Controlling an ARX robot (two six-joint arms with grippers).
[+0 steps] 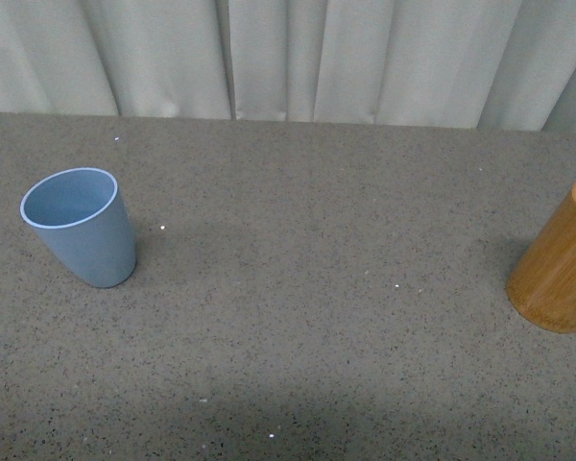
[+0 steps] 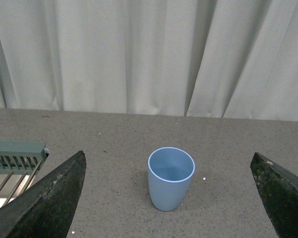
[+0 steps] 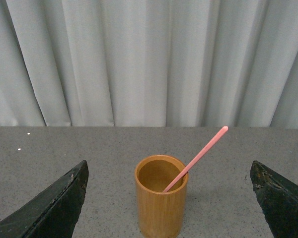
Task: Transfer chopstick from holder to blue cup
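In the left wrist view, the left gripper is spread wide, its two dark, scuffed fingers at either side of the frame and holding nothing; beyond them stands the pale blue plastic cup, upright and open-mouthed, with only tabletop between it and the fingers; off to one side, at the frame edge, sits a pale green slatted rack, well apart from the cup.

In the right wrist view, the right gripper is likewise wide open and empty, its dark fingers framing the round bamboo-coloured wooden holder; the slim pink chopstick stands in that holder, lower end inside, leaning on the rim, upper end slanting well above it.

In the front view neither arm shows; the blue cup stands on the left and the holder on the far right, partly cut off by the frame edge, the two well apart; between them stretches the grey-brown speckled tabletop, dotted with a few small white flecks; behind the table's far edge hangs a pleated off-white curtain, closing off the whole background.
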